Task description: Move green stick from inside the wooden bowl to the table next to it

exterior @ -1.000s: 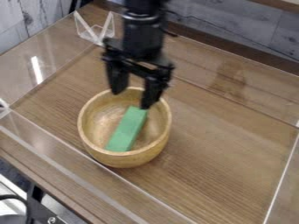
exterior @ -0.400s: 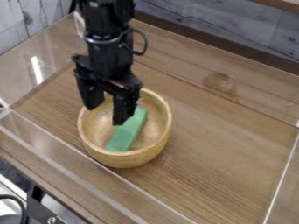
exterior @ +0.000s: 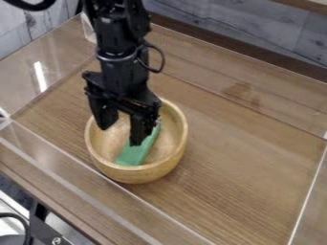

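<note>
Green stick (exterior: pixel 136 152), flat, inside round wooden bowl (exterior: pixel 117 170)

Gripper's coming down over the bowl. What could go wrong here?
The gripper appears low over the left side of the wooden bowl, so a fingertip might catch the wall. The green stick lies toward the right, partly hidden by the gripper, so the grasp might miss or land off-center.

Green stick (exterior: pixel 137 151) partly behind jaws (exterior: pixel 125 126)

The brown wood-grain worktop (exterior: pixel 243 163) carries the round, light-tan wooden bowl (exterior: pixel 170 161), which rests directly on it, near a clear edge wall.
</note>
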You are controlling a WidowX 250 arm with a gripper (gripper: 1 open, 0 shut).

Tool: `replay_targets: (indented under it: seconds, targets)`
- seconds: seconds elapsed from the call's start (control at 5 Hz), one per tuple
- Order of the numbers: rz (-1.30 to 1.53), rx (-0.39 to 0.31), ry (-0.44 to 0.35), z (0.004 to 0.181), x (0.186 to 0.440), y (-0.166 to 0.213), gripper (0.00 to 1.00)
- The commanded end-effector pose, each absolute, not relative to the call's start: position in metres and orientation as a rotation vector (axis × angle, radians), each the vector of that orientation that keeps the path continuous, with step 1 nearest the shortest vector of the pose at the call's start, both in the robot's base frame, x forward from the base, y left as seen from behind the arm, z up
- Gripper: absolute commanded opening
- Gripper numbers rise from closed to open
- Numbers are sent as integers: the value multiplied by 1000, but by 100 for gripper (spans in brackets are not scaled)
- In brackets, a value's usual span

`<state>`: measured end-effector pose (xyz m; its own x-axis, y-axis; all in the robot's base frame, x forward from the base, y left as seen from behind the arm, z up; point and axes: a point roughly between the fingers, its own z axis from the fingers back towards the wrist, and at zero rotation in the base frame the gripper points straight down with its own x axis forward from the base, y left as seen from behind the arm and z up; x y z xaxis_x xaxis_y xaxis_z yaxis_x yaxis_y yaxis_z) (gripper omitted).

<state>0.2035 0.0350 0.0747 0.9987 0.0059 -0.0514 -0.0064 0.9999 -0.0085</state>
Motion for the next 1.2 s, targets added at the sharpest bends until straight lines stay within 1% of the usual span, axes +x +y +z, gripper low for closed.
replay_targets:
  seconds: [0.0, 1.0]
  targets:
    - [12, -12, -1, 85, 211, 32, 100]
    - [60, -20, -13, 84, 211, 24, 100]
